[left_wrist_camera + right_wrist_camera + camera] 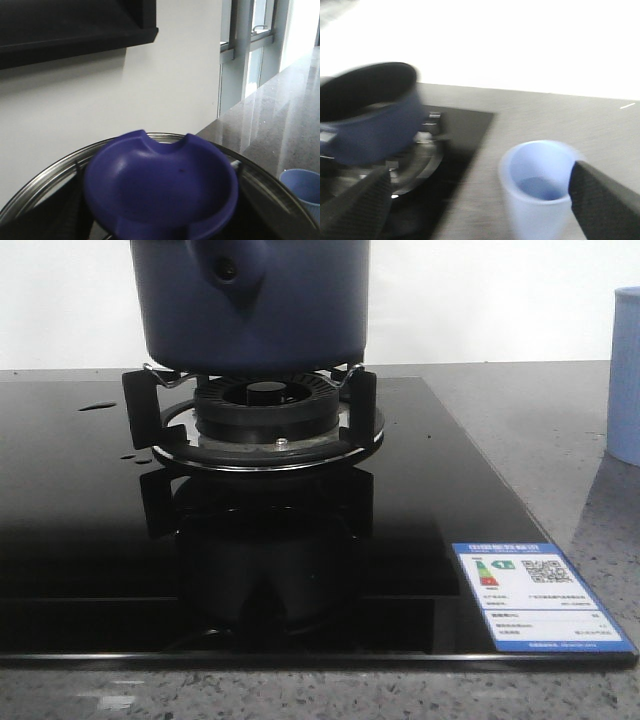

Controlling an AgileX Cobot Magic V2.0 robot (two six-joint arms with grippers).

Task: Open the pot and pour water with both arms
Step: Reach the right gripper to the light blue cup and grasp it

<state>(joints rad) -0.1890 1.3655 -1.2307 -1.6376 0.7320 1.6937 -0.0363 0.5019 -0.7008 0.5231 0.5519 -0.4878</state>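
Observation:
The dark navy pot [250, 305] stands on the gas burner [267, 425], its handle stub with the round hole facing the front camera. In the right wrist view the pot [370, 125] has no lid and its inside is dark. My left gripper [160, 200] is shut on the blue dished knob [160, 185] of a steel-rimmed lid [45, 185], held up in front of the wall. My right gripper [480, 200] is open and empty above the counter, between the pot and the pale blue cup [540, 190]. Neither gripper shows in the front view.
The burner sits in a glossy black hob [90, 540] with a sticker label [535, 610] at its front right corner. The pale blue cup [625, 375] stands on the grey stone counter [520, 420] right of the hob. It also shows in the left wrist view [302, 187].

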